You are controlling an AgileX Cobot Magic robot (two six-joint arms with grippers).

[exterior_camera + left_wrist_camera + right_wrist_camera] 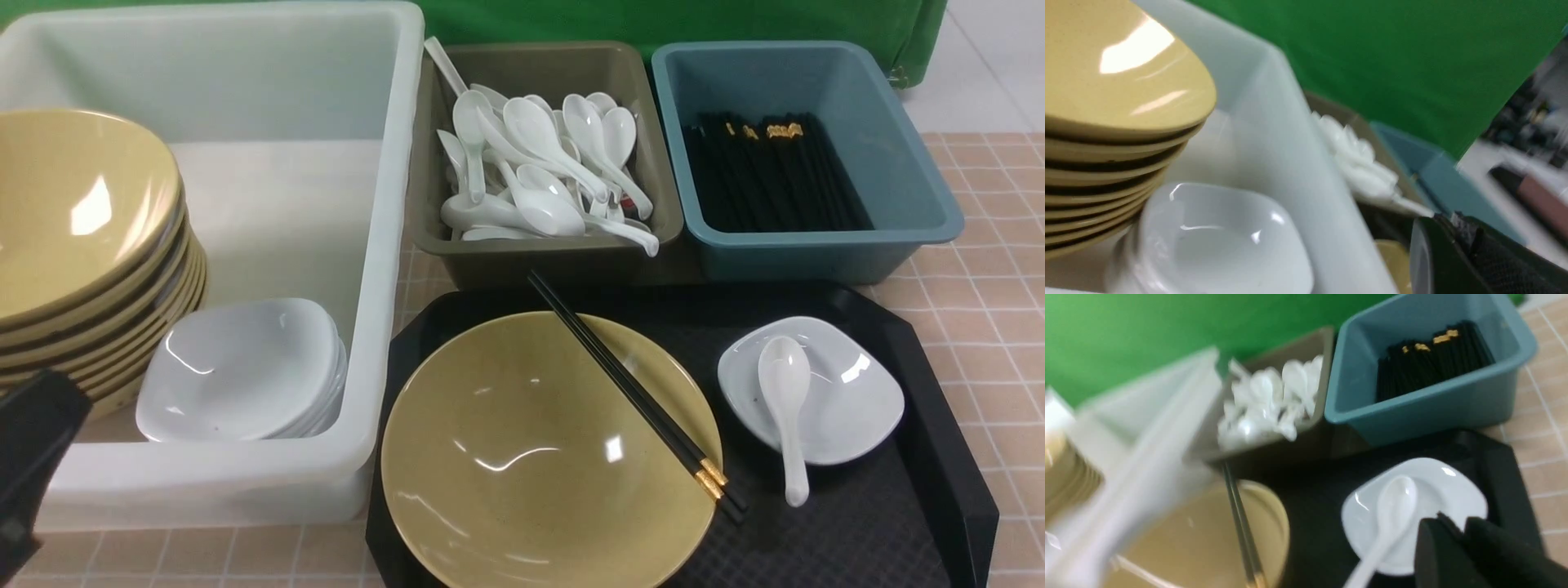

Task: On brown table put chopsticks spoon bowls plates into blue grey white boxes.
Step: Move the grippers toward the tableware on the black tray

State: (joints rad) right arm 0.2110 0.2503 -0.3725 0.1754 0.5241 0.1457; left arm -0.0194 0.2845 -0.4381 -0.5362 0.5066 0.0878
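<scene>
Nearest, to the left of the black tray [849,531], the left gripper [1453,222] hangs at the front corner of the white box [390,204]. Its two fingers lie together and hold nothing, though this view is blurred. The right gripper [1453,526] is outside the front view, not close to the plate [857,400]. Its fingers are slightly open and closing, with a small gap between them and nothing in it. On the left part of the tray stands a yellow bowl [531,457]. A pair of black chopsticks [629,384] lies slanted across the bowl's right side, gold-banded ends toward the front and tips reaching the tray's back edge. On the right part of the tray sits the white plate, and a white spoon [785,400] rests in it, scoop up and handle sticking out over the front rim. The tray stands on the tiled table [996,245]. Touching the tray's left side is the large white box, which holds a stack of bowls [73,212] and, just beside it on the side toward the tray, a stack of plates [237,367]. Directly behind the tray is the grey box [563,261] with a heap of spoons [539,171]. Behind the tray's right half is the blue box [816,253] with a bundle of black chopsticks [775,175]. Farthest behind the tray hangs a green cloth [653,20].
</scene>
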